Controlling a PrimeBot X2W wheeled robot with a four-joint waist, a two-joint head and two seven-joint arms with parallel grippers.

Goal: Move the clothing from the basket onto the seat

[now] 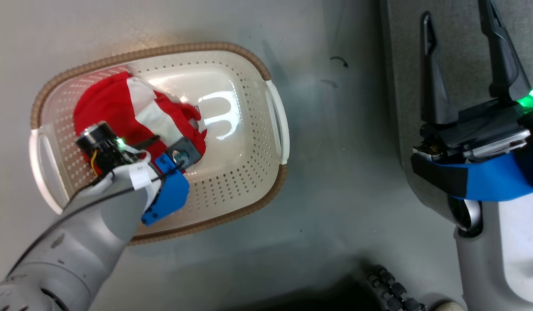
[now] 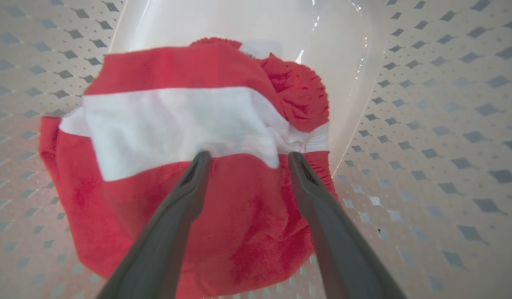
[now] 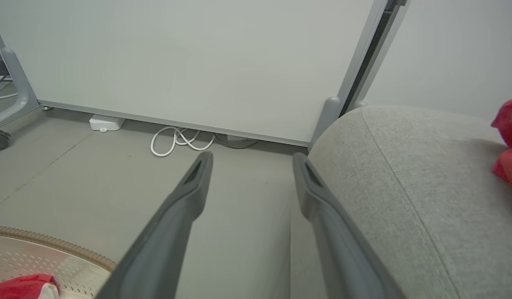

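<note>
One red knit top with white stripes [image 2: 177, 124] lies in the cream plastic basket [image 1: 245, 185]. Wide open and empty, the left gripper [image 2: 245, 158] hangs over it. The right gripper [image 3: 252, 160], open and empty too, is beside the grey cloth sofa [image 3: 405, 187].

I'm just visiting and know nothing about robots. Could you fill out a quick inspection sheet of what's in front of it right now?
Surface: grey floor, with the basket standing on it near the sofa.
Job's things: striped garment at the basket's left end; red cloth on the sofa.
Clutter: small dark scrap on the floor.
Hands: left hand open, down in the basket over the striped garment, not gripping; right hand open, empty, by the sofa.
Cables: white cable coiled on the floor by the wall panel.
Surroundings: pale wall panel, white box at its foot.
</note>
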